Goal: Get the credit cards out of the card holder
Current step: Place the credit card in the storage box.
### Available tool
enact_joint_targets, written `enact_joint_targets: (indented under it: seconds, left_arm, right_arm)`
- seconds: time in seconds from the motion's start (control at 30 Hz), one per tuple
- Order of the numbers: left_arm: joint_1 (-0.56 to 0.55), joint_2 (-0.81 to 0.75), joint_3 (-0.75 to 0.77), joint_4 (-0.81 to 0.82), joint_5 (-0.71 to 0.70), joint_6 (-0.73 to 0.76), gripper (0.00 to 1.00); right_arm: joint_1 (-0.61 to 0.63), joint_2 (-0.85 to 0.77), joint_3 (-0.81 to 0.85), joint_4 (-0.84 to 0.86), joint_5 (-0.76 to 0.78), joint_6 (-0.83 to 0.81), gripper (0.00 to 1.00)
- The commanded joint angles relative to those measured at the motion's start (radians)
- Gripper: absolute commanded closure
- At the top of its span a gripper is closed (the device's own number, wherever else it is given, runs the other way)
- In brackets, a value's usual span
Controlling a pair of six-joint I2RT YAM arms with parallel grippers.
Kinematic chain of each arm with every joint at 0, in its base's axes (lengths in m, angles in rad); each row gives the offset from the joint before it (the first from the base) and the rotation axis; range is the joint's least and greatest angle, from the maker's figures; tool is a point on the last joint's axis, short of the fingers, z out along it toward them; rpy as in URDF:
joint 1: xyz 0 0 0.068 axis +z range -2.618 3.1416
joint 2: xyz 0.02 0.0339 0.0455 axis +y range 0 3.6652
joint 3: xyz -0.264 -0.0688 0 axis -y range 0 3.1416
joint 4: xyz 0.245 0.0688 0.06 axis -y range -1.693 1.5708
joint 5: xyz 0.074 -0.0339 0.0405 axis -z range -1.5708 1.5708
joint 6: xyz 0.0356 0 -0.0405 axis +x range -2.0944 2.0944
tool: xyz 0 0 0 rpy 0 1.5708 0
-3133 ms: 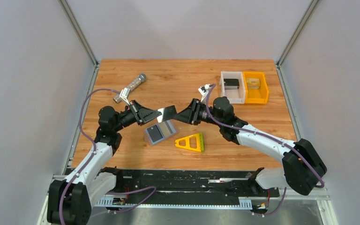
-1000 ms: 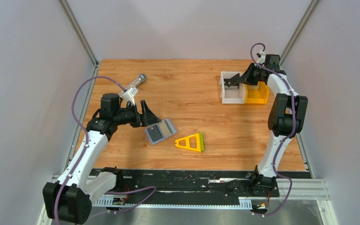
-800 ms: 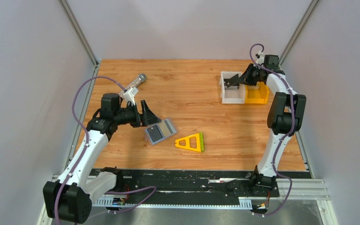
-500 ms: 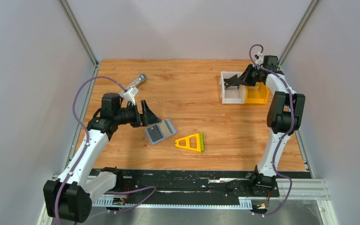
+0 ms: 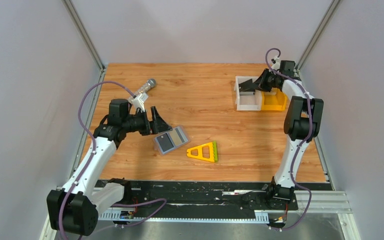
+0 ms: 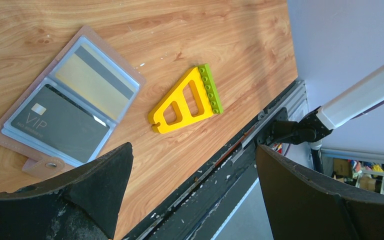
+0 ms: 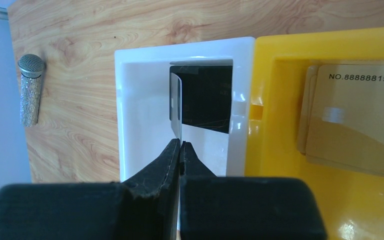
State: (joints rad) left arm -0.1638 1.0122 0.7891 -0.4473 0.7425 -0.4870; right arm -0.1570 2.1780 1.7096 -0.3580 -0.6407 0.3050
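Note:
The card holder (image 5: 170, 140) lies open on the table, a dark VIP card (image 6: 60, 127) and a gold card (image 6: 92, 85) in its clear slots. My left gripper (image 5: 162, 125) hangs just left of it, open and empty (image 6: 194, 149). At the back right, my right gripper (image 5: 247, 87) is shut on a thin credit card (image 7: 176, 107), seen edge-on, over the white bin (image 7: 130, 125). A black card (image 7: 207, 100) lies in that bin. Gold cards (image 7: 355, 120) lie in the yellow bin (image 7: 275, 200).
A yellow-and-green triangular frame (image 5: 203, 151) lies right of the holder, near the front edge. A glittery microphone (image 5: 141, 93) lies at the back left. The white bin (image 5: 240, 100) and the yellow bin (image 5: 275, 102) stand side by side by the right wall.
Three seconds ago both grippers met over the holder with a card between them. Since then the right arm has carried the card to the white bin. Over the last second hardly anything has moved.

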Motion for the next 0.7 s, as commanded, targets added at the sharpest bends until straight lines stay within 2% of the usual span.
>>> enact_joint_targets:
  seconds: [0.0, 0.3, 0.5, 0.67]
  left_arm:
    - [-0.002, 0.002, 0.042, 0.021, 0.004, 0.009, 0.0]
    - [-0.002, 0.02, 0.046, 0.032, -0.002, -0.002, 0.0]
    - [-0.002, 0.021, 0.041, 0.031, -0.028, -0.013, 0.0]
    - [-0.002, 0.032, 0.048, -0.048, -0.151, -0.019, 0.0]
  right_arm:
    - [-0.009, 0.032, 0.041, 0.065, -0.018, 0.025, 0.98]
    - [-0.018, 0.036, 0.05, 0.085, 0.024, 0.037, 0.83]
    - [-0.018, 0.033, 0.049, 0.084, 0.034, 0.037, 0.82]
    - [-0.019, 0.014, 0.055, 0.073, 0.07, 0.045, 0.79]
